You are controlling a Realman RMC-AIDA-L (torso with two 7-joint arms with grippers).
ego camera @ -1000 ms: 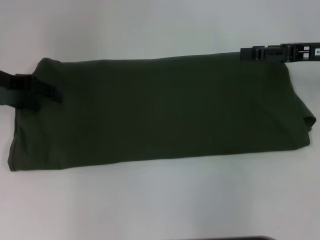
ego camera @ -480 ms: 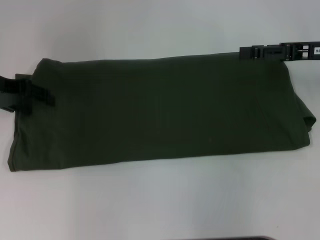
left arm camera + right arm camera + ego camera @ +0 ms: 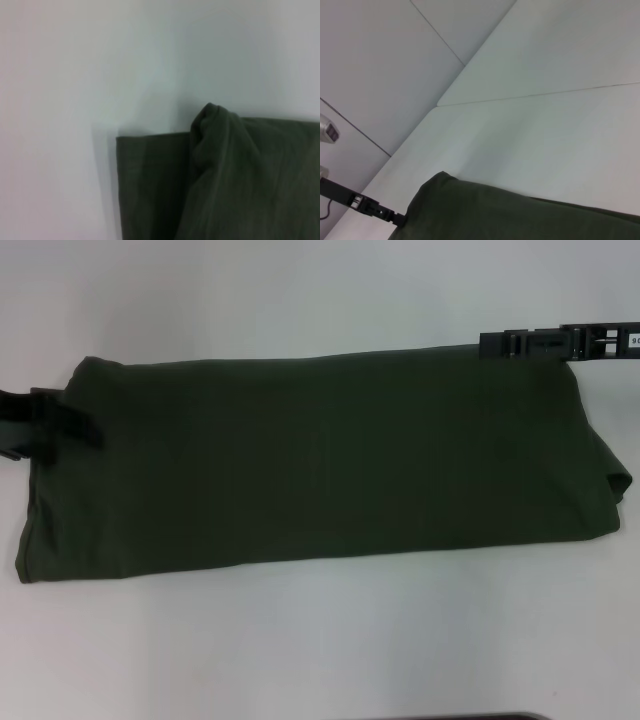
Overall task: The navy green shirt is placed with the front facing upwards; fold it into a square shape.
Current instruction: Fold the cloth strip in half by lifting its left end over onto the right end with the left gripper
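The navy green shirt (image 3: pixel 320 470) lies on the white table (image 3: pixel 320 640) as a long, plain olive band running left to right, with no lettering or collar showing. My left gripper (image 3: pixel 85 430) is at the shirt's left end, low over the cloth edge. The left wrist view shows that end of the shirt (image 3: pixel 225 185) with a small raised fold. My right gripper (image 3: pixel 492 345) lies along the shirt's far edge near the right end. The right wrist view shows the shirt (image 3: pixel 510 217) and, farther off, the left gripper (image 3: pixel 370 206) at its edge.
White table surface surrounds the shirt on all sides. A small flap of cloth (image 3: pixel 620 485) sticks out at the right end. A dark edge (image 3: pixel 460 717) shows at the bottom of the head view. Wall panels (image 3: pixel 380 60) stand beyond the table.
My left gripper has drawn back to the left, from over the shirt's left end to its very edge. The right gripper and the shirt have stayed in place.
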